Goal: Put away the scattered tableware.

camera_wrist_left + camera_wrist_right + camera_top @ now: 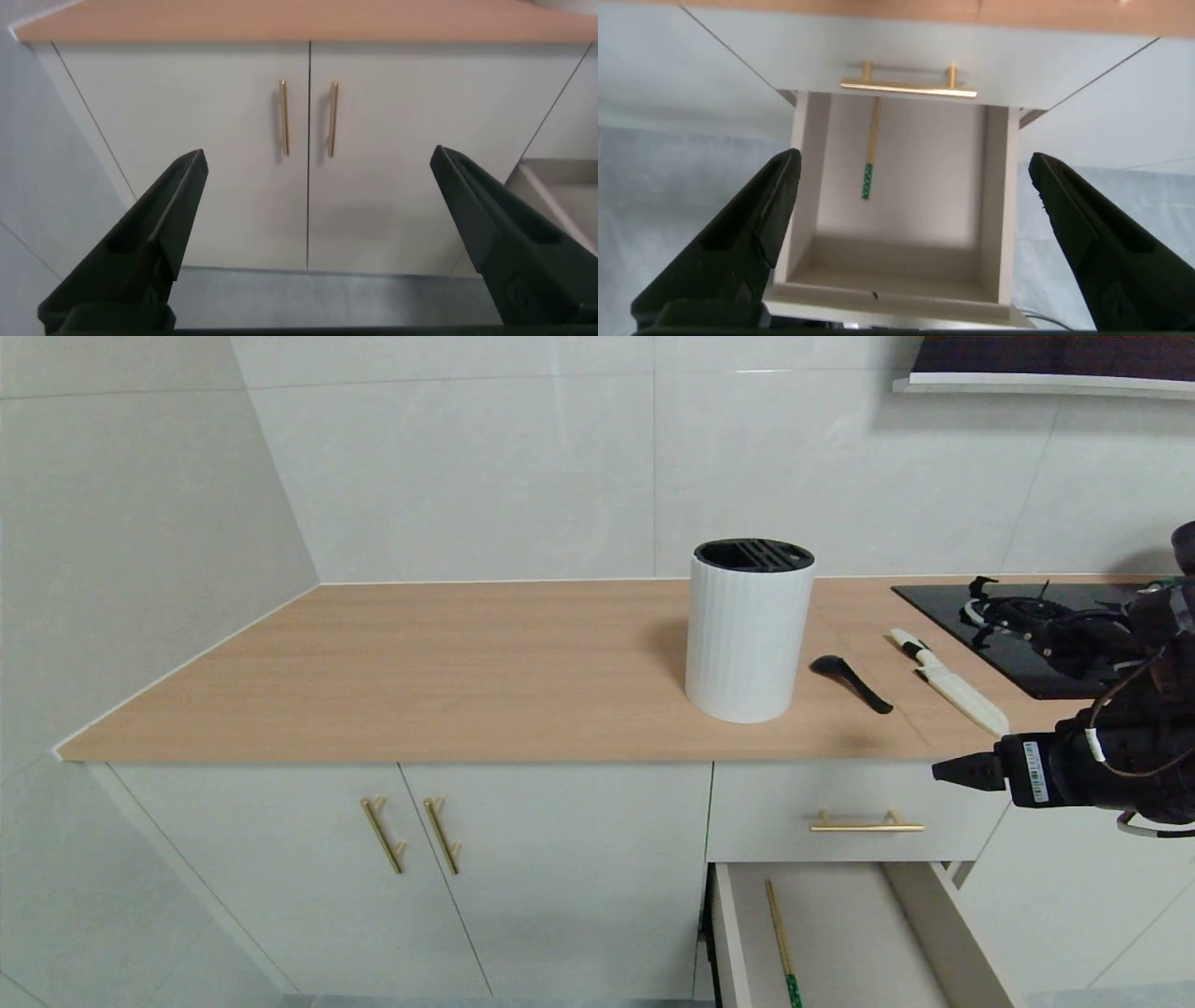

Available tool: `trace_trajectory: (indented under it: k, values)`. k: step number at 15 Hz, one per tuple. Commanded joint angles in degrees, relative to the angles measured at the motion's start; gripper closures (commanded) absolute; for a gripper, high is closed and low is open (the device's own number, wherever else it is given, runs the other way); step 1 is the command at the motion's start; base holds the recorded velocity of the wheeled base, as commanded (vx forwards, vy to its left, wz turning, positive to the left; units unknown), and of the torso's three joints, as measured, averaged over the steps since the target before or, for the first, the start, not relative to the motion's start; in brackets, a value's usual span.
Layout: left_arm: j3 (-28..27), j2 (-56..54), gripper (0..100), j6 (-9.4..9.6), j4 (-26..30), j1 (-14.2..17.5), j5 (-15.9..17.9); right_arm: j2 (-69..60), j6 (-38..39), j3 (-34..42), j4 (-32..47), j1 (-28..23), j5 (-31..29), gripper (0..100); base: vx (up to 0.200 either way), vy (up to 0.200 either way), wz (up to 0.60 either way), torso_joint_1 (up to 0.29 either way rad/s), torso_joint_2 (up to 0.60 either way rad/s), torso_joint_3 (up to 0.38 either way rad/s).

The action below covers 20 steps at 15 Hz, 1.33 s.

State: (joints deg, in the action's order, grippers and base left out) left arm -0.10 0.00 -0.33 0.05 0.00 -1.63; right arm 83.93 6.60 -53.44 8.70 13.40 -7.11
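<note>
On the wooden counter a black spoon point(850, 683) and a white-bladed knife point(948, 682) lie to the right of a white ribbed holder point(749, 633) with a black slotted top. Below the counter's right part a drawer point(724, 933) stands pulled out, with a wooden chopstick with a green end point(780, 933) lying inside. My right gripper point(948, 771) hovers in front of the counter edge above that drawer; it is open and empty point(910, 252), looking down on the chopstick point(870, 149). My left gripper point(313, 252) is open and empty, facing the cabinet doors.
A black gas stove point(1027, 625) fills the counter's far right, behind the knife. Two cabinet doors with gold handles point(306, 117) sit under the counter's left part. A closed drawer with a gold handle point(866, 823) lies above the open one. Tiled walls bound the back and left.
</note>
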Motion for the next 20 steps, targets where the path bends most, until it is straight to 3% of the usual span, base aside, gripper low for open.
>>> trace_trajectory:
  k: [1,5,7,9,11,14,20]
  values:
    - [0.01,0.00,0,-0.02,0.04,0.00,-0.04,0.27,0.00,0.01,0.00,0.05,0.08,0,0.000,0.000,0.00,0.207,-0.51,-0.305]
    - [0.01,0.00,0,-0.02,0.04,0.00,-0.04,0.35,-1.15,-0.08,-0.27,-1.71,1.83,0,0.000,0.000,0.00,0.177,-0.44,-0.250]
    - [0.01,0.00,0,-0.02,0.04,0.00,-0.04,2.29,-5.19,-1.75,-4.31,-4.34,4.73,0,0.000,0.000,0.00,0.046,-0.10,-0.056]
    - [0.01,0.00,0,-0.02,0.04,0.00,-0.04,7.83,-7.47,-6.32,-9.06,-8.12,7.90,0,0.000,0.000,0.00,0.000,0.00,0.000]
    - [0.01,0.00,0,-0.02,0.04,0.00,-0.04,17.76,-10.64,-18.28,-8.97,-12.43,14.05,0,0.000,0.000,0.00,0.000,0.00,0.000]
    - [0.01,0.00,0,-0.02,0.04,0.00,-0.04,26.63,-19.69,-24.43,-8.70,-12.78,17.39,0,0.000,0.000,0.00,0.000,0.00,0.000]
    - [0.01,0.00,0,-0.02,0.04,0.00,-0.04,35.95,-21.36,-29.00,-9.06,-10.76,19.59,0,0.000,0.000,0.00,0.000,0.00,0.000]
